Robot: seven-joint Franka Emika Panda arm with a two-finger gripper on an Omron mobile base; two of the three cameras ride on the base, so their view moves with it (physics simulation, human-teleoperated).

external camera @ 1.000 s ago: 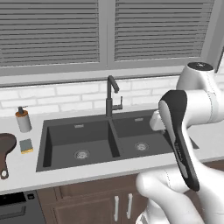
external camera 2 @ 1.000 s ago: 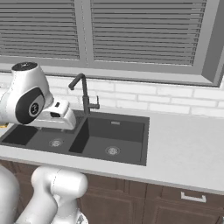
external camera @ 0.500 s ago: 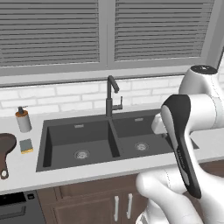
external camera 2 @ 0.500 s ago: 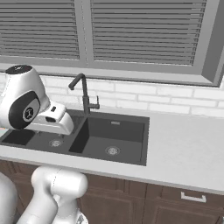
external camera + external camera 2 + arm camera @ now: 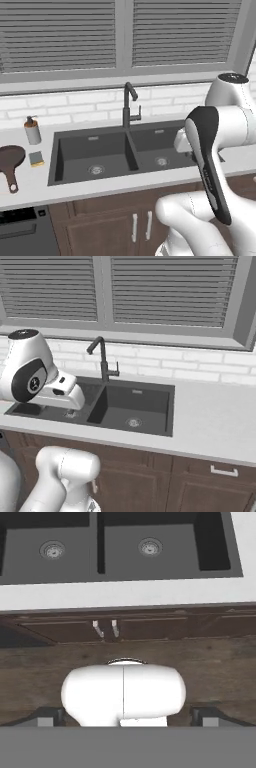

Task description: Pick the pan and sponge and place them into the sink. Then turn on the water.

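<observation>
Resting on the counter (image 5: pixel 125 186) at nine o'clock of the sink (image 5: pixel 112 152), the pan (image 5: pixel 10 160) lies with its handle toward six o'clock. Just at its three o'clock sits the sponge (image 5: pixel 36 158), with a soap bottle (image 5: pixel 32 130) behind it at twelve. The faucet (image 5: pixel 129 105) stands behind the basins' divider. The hand (image 5: pixel 127 721) shows its fingertips (image 5: pixel 46 718) wide apart, holding nothing, looking at both drains (image 5: pixel 150 546) and cabinet doors (image 5: pixel 150 628).
</observation>
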